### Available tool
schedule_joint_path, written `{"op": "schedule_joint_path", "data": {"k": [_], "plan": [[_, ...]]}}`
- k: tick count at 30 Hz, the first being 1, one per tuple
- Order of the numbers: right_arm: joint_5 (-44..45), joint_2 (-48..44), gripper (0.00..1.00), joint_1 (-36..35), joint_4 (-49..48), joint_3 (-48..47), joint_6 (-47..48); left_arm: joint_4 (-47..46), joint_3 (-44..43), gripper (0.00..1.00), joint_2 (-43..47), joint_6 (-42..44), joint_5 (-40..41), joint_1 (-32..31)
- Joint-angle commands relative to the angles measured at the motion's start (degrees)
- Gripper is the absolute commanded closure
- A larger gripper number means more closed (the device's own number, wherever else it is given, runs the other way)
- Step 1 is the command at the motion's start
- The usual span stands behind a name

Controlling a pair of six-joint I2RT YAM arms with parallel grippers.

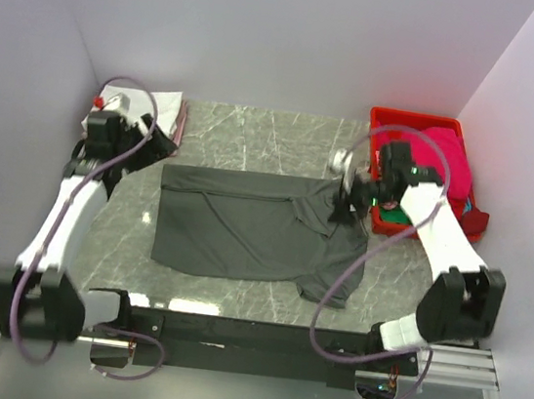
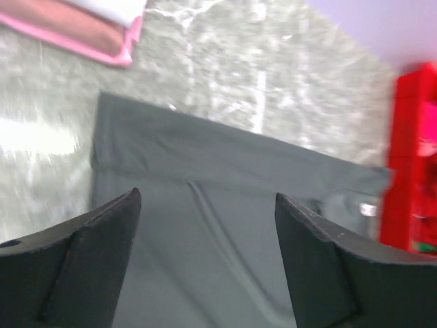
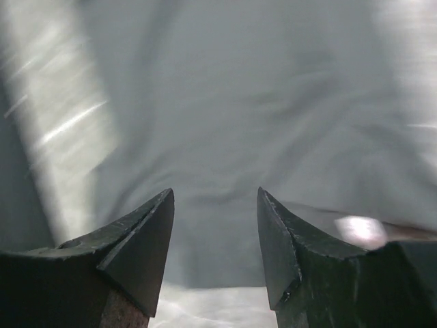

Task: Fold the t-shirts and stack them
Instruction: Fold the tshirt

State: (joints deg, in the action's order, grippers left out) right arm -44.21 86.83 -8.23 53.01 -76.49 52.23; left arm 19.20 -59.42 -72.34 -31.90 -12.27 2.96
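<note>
1. The grey tee (image 1: 242, 236) lies spread flat in the middle of the table (image 1: 256, 134). Its collar end points toward the crate (image 1: 415, 121), and a narrow band along its far edge is turned over.
2. The left gripper (image 2: 208, 201) hangs above the tee's far left corner, fingers wide apart and empty.
3. The right gripper (image 3: 215, 195) hovers well above the cloth near the collar, its fingers also apart with nothing between them.
4. The tee looks light, limp and creasy. It will likely sag and drag if lifted by one point, so pinching hem or shoulder corners, one per arm, seems best.
5. A folded pink tee (image 2: 82, 34) sits under a white tee (image 2: 116, 7) at the far left. A magenta tee (image 1: 447, 159) is in the crate.
</note>
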Motion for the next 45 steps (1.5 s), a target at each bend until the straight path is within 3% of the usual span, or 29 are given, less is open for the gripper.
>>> {"op": "schedule_joint_path", "data": {"k": [1,6,8,13,18,22,25,29,35,42,45], "plan": [[-7.2,-5.4,0.41,-1.3,14.5,11.0,24.3,4.2,6.7,0.14,7.5,-7.5,-5.0,1.4],[0.9,-15.0,0.42,-3.1,7.4,26.3,24.1,19.5,15.1,0.16,14.0,-17.4,-6.1,1.3],[2.3,-18.2,0.42,-5.8,5.0,28.3,22.5,22.0,18.4,0.17,16.3,-20.7,-4.8,1.4],[2.8,-19.2,0.43,-11.5,0.3,28.9,17.3,33.7,16.2,0.19,15.9,-25.0,3.9,-2.3],[0.5,-18.5,0.43,-13.0,-4.2,28.2,12.4,35.3,19.0,0.25,9.6,-30.3,8.8,-11.1],[-1.0,-19.1,0.43,-12.9,-5.3,28.7,11.0,31.9,21.4,0.29,4.6,-31.5,11.4,-13.2],[-1.0,-19.8,0.43,-13.0,-5.6,29.3,10.5,28.8,21.3,0.38,0.5,-31.7,12.1,-13.3],[-1.1,-20.7,0.44,-12.8,-5.2,29.8,10.4,25.2,20.4,0.84,-4.1,-29.4,12.1,-13.4],[-1.1,-21.8,0.44,-12.7,-5.3,30.0,9.9,24.9,13.6,0.99,-5.5,-23.3,12.7,-13.4],[0.2,-21.5,0.44,-11.5,-6.8,29.6,7.9,21.2,-0.5,0.97,-13.3,-15.0,2.3,-13.4],[0.3,-21.4,0.44,-10.8,-7.0,29.5,7.4,17.5,-3.9,0.75,-18.9,-10.4,-5.1,-13.4]]}}
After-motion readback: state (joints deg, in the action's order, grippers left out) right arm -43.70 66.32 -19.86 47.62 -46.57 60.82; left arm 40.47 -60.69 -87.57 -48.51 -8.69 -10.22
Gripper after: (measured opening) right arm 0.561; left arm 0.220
